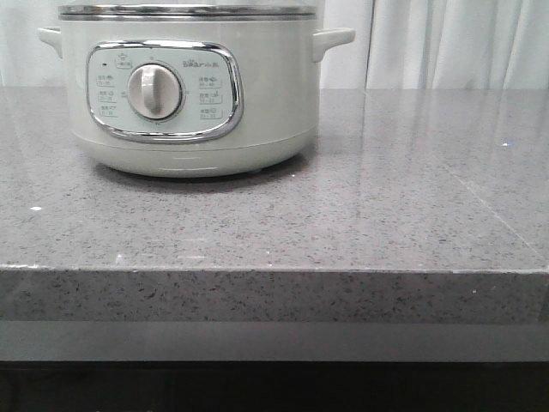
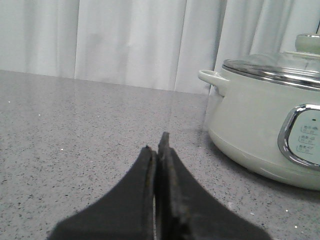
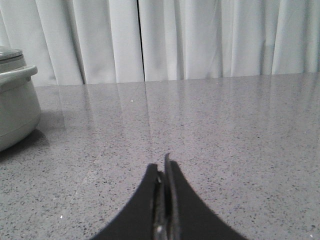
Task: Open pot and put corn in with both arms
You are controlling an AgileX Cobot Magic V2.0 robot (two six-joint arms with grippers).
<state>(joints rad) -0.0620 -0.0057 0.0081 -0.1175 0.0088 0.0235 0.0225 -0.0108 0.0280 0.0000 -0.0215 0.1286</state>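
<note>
The left end effector (image 2: 159,150) has 2 matte black, tapering fingers with worn, chipped tips. The right end effector (image 3: 163,167) looks the same, black and curved.

Low front view close to pot (image 1: 189,94), both wrist views at counter (image 1: 386,206) height, sharing pot

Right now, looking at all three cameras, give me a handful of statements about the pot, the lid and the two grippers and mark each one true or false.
1. The pot stands on the grey countertop. True.
2. The lid is already off the pot. False: it sits on the steel rim, knob on top.
3. The left gripper is shut and holds nothing. True.
4. The right gripper grips a pot handle. False: it is shut, empty, apart from the pot.
5. The corn lies beside the pot. False: no corn shows in any view.
</note>
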